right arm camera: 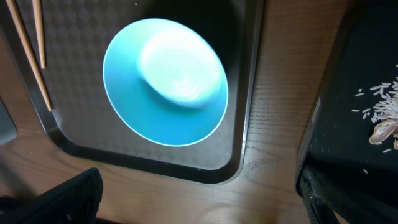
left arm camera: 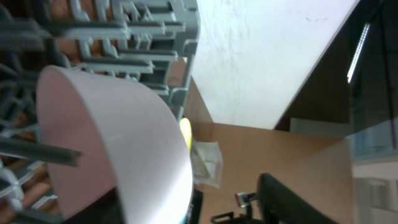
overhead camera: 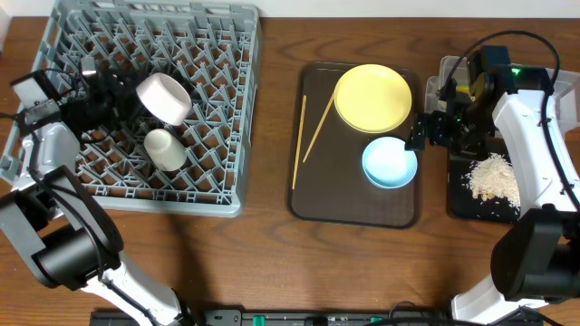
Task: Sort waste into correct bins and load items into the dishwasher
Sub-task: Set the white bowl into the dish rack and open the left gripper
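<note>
The grey dish rack (overhead camera: 217,172) holds a white bowl (overhead camera: 163,98) on its side and a small white cup (overhead camera: 165,149). My left gripper (overhead camera: 116,89) is open at the bowl; in the left wrist view the bowl (left arm camera: 118,143) fills the space by the jaws (left arm camera: 186,205), with a gap to the right finger. The yellow plate (overhead camera: 373,97), light blue bowl (overhead camera: 390,162) and two chopsticks (overhead camera: 308,127) lie on the brown tray (overhead camera: 353,213). My right gripper (overhead camera: 426,131) is open and empty (right arm camera: 199,199) above the brown tray beside the blue bowl (right arm camera: 165,81). Rice crumbs (overhead camera: 494,177) lie in the black tray (overhead camera: 458,204).
The clear tub (overhead camera: 450,72) stands behind the black tray, mostly hidden by my right arm; something yellow-green shows inside it. The black tray's edge (right arm camera: 348,143) and a few rice grains (right arm camera: 382,109) show in the right wrist view, and the chopsticks (right arm camera: 28,50) at its upper left.
</note>
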